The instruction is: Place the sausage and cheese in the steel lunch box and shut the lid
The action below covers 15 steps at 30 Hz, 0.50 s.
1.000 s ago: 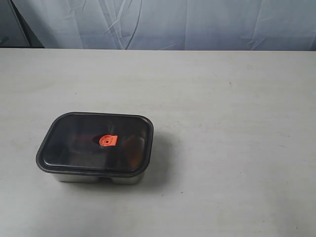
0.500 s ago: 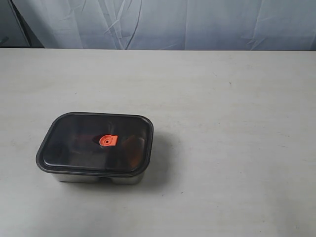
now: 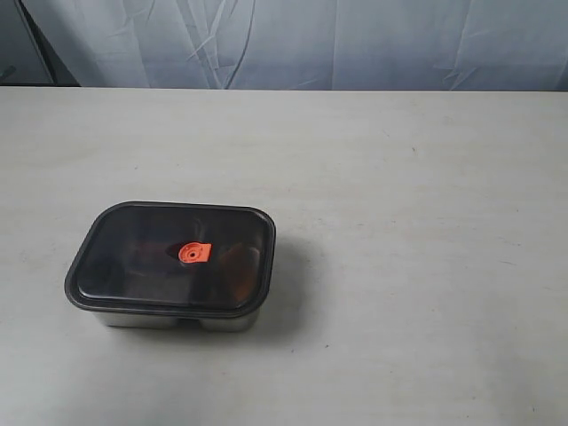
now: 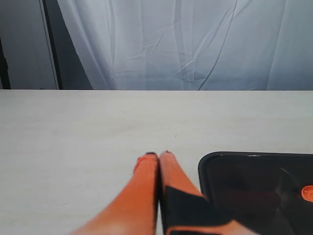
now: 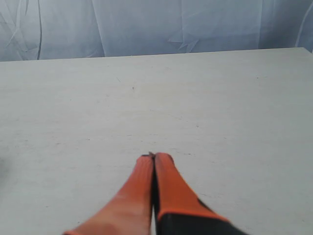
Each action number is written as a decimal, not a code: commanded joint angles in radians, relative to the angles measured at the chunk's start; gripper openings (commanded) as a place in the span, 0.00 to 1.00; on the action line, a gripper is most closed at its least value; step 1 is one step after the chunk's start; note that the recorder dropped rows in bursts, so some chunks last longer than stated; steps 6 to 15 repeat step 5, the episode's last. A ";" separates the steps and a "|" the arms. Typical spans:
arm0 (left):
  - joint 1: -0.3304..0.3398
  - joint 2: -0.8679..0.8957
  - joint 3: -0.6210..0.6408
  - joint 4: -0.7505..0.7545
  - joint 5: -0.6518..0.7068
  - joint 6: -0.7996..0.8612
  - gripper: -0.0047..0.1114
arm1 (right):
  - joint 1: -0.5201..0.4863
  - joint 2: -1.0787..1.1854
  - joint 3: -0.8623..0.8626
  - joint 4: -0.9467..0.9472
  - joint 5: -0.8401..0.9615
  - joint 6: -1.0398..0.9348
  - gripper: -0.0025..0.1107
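The steel lunch box (image 3: pixel 177 321) sits on the table's left half in the exterior view, with the dark tinted lid (image 3: pixel 142 257) lying flat on top and its orange valve (image 3: pixel 193 254) at the centre. Dim shapes show through the lid; I cannot make out the sausage or the cheese. Neither arm appears in the exterior view. In the left wrist view my left gripper (image 4: pixel 158 155) is shut and empty over bare table, beside the lid's corner (image 4: pixel 254 186). My right gripper (image 5: pixel 154 156) is also shut with nothing between its orange fingers, over bare table.
The pale table (image 3: pixel 399 195) stretches around the box. A wrinkled white curtain (image 3: pixel 311 40) hangs behind its far edge.
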<state>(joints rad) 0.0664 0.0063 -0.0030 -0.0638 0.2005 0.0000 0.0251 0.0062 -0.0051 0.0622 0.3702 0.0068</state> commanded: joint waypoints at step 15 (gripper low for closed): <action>0.001 -0.006 0.003 0.000 -0.012 0.000 0.04 | -0.005 -0.006 0.005 0.003 -0.015 -0.007 0.02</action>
